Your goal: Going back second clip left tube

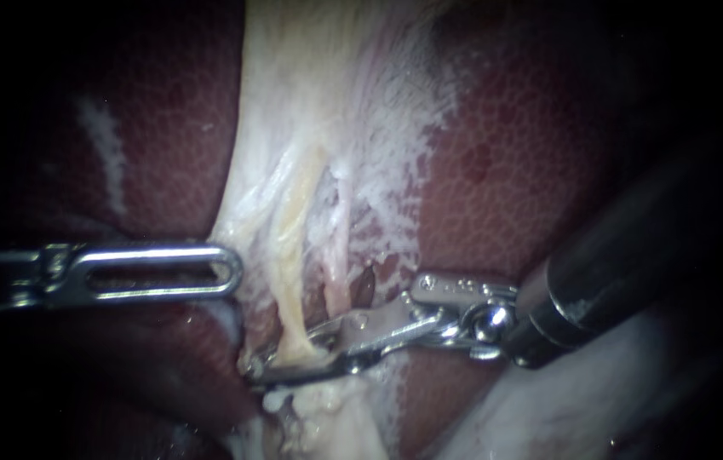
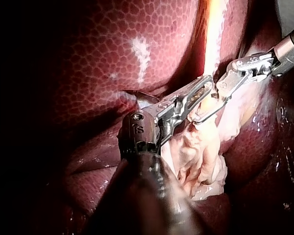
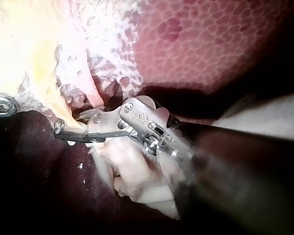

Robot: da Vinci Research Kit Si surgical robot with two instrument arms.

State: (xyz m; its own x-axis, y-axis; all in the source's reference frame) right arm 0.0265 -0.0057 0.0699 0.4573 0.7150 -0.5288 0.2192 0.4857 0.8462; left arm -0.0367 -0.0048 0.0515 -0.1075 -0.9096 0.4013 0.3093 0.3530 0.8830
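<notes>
The yellow tube [image 1: 295, 281] runs down from the pale gallbladder tissue [image 1: 310, 102] between lobes of the liver [image 1: 514, 153]. My right instrument [image 1: 293, 353] reaches in from the right. Its long thin jaws are open and straddle the lower end of the tube, one jaw on each side. In the right wrist view the right instrument [image 3: 73, 129] holds the same stance across the tube [image 3: 49, 93]. My left instrument [image 1: 238, 273] lies level, its slotted tip against the edge of the pale tissue just left of the tube. I cannot make out a clip on the tube.
Frayed white tissue [image 1: 395, 170] covers the liver to the right of the tube. A lump of pale tissue [image 2: 201, 156] hangs below the two instrument tips. The right instrument's dark shaft [image 1: 625, 264] fills the right side of the endoscope view.
</notes>
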